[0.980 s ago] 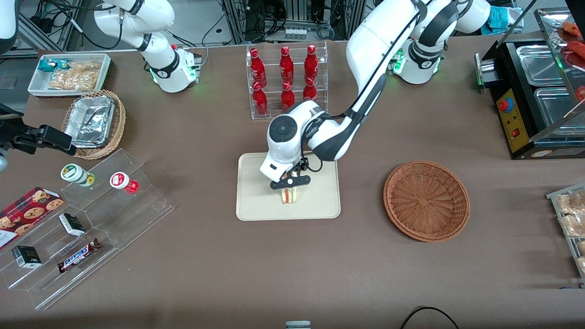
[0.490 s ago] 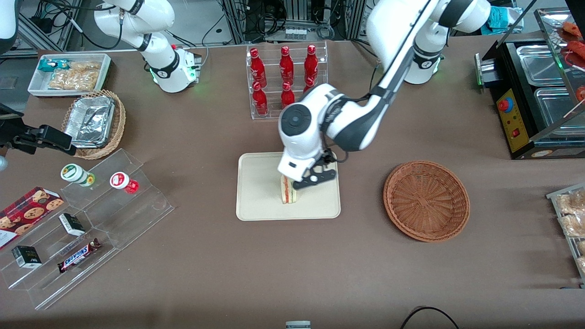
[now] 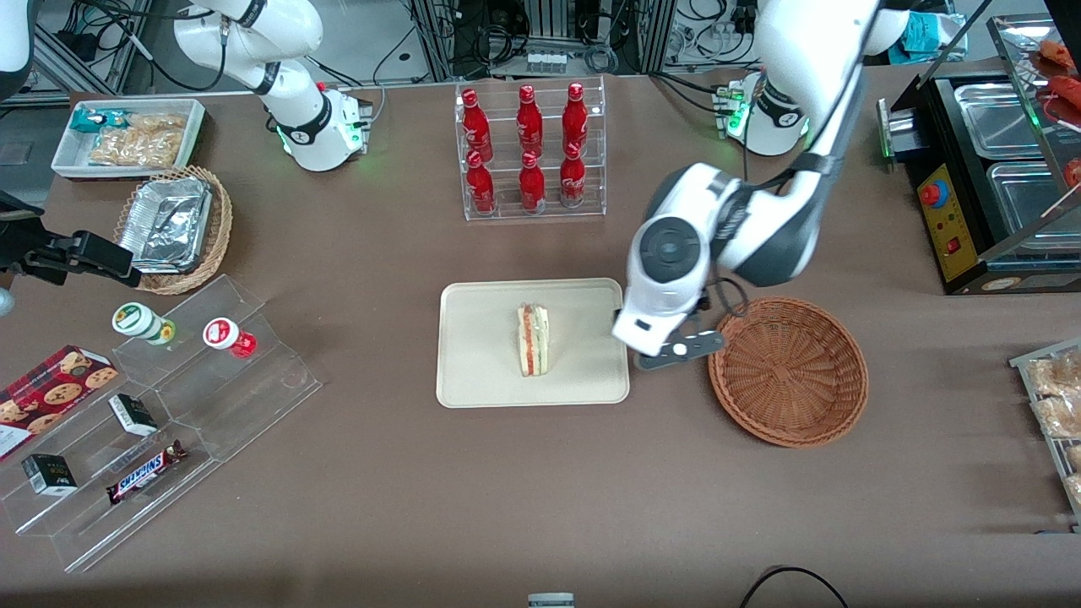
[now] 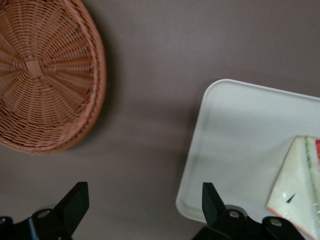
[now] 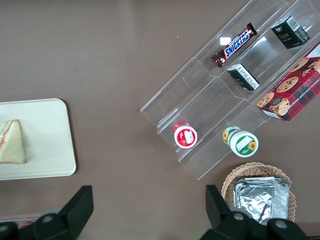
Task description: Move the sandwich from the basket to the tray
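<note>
Sandwich (image 3: 533, 340) on tray (image 3: 481, 371) | gripper (image 3: 680, 350) – fingers wide apart, holding nothing – between tray and basket (image 3: 788, 370)

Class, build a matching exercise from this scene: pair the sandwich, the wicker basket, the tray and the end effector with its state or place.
Things:
1. sandwich
2. basket
3. tray
4. end effector

States:
A. holds nothing inside
B. open, above the table between tray and basket
C. carries the sandwich
D. lies on the tray, not gripped

Pairs: 1-D, 2-A, 3-C, 4-B
</note>
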Controlling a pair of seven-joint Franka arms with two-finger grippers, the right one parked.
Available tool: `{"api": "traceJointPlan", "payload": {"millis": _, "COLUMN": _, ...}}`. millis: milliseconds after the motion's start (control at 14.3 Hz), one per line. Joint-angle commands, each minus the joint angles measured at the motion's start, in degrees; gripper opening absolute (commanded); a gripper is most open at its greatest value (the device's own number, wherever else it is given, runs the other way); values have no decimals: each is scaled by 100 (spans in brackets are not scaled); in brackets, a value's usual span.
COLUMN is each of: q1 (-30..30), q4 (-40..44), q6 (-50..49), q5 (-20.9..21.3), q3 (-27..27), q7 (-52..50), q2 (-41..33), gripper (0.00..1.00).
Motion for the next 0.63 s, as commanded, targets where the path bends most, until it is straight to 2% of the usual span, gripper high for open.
{"api": "traceJointPlan", "payload": {"millis": 0, "q1": 593, "q4": -864, "q6": 14, "q5": -239, "q3": -49, "q7": 936, "q2": -891, "gripper": 100}}
{"api": "traceJointPlan", "payload": {"millis": 210, "q1": 1173, "q4": -1348, "q6": -188, "q5": -248, "q3": -49, "q7": 1876, "q2": -1471, "gripper": 100}}
{"api": "traceJointPlan", "payload": {"millis": 560, "q1": 2069, "q4": -1349, "q6": -1180, "q5": -538, "q3": -31, "q7": 3423, "q2": -2271, "gripper": 100}}
